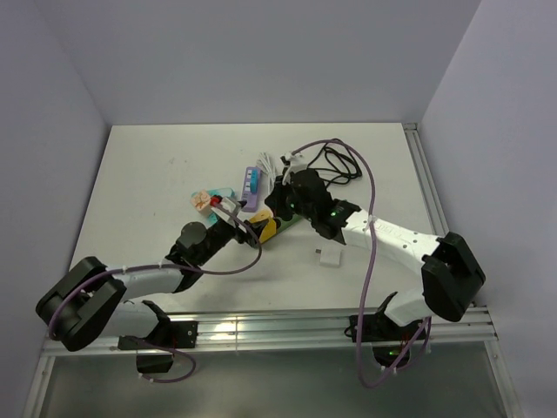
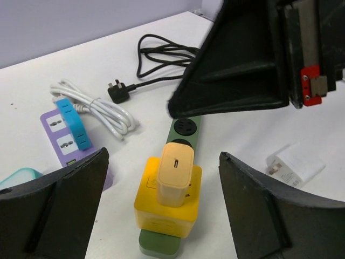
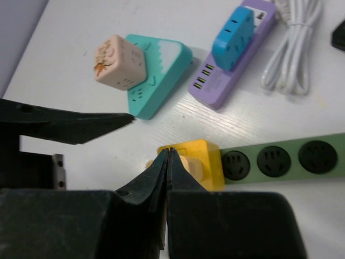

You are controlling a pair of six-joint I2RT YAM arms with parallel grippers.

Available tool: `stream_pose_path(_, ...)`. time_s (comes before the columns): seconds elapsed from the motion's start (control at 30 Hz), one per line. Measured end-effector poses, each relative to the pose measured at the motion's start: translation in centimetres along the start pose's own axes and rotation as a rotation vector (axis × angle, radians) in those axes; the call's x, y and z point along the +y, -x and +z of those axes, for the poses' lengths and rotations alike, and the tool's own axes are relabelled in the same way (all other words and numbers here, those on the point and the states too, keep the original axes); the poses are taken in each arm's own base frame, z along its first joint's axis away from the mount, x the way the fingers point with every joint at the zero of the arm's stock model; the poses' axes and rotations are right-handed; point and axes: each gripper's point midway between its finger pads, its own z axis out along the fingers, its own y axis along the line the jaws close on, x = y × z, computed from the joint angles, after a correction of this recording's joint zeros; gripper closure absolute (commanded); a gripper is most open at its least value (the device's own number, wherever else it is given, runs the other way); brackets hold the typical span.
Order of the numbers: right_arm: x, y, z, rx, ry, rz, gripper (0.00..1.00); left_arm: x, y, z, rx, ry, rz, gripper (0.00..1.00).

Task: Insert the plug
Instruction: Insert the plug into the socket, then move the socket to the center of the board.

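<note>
My left pincer (image 2: 163, 157), extended low, gapes open, the cream plug (image 2: 175, 172) just ahead; my right pincer (image 3: 169, 154), angled down, is closed, tips partly hiding that plug.

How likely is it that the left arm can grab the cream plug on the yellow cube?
Probably yes: the left gripper is open with the cream plug lined up between its fingers, nothing blocking. The shut right gripper hovers close behind.
</note>
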Motion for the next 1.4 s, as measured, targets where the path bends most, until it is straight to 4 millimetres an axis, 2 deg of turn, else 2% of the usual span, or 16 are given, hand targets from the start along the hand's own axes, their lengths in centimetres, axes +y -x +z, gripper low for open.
stream_pose_path(0.2,-2.6,0.0,-1.2,-0.029,-0.110,0.003,0.99,0.1,0.7,-0.7,0.007,0.033,-0.085,0.11)
stream_pose_path(0.4,-6.1,-0.6,-0.8,-0.010,-0.234,0.012,0.93,0.3,-1.4,-1.3,0.090,0.092,-0.203,0.11)
stream_pose_path(0.5,-7.5,-2.0,0.2,0.031,-0.276,0.010,0.95,0.2,-2.3,-1.7,0.126,0.125,-0.253,0.11)
stream_pose_path(0.8,-9.4,-8.9,3.1,0.197,-0.277,0.010,1.00,0.6,-2.0,-4.3,0.094,0.206,-0.394,0.11)
stream_pose_path(0.9,-8.8,-10.1,3.4,0.214,-0.252,0.010,1.00,1.5,-2.3,-5.1,0.109,0.272,-0.434,0.11)
stream_pose_path(1.07,-5.1,-10.8,4.2,0.182,-0.174,-0.008,1.00,2.9,-1.8,-6.5,0.094,0.365,-0.488,0.09)
stream_pose_path(1.17,-2.9,-12.2,5.1,0.192,-0.130,-0.027,1.00,4.1,-2.3,-7.3,0.109,0.427,-0.515,0.09)
stream_pose_path(1.3,-0.3,-12.6,6.5,0.187,-0.076,-0.039,1.00,5.0,-2.8,-7.8,0.121,0.470,-0.531,0.10)
stream_pose_path(1.4,0.3,-12.8,6.4,0.190,-0.062,-0.045,0.99,5.1,-2.6,-7.9,0.114,0.471,-0.533,0.10)
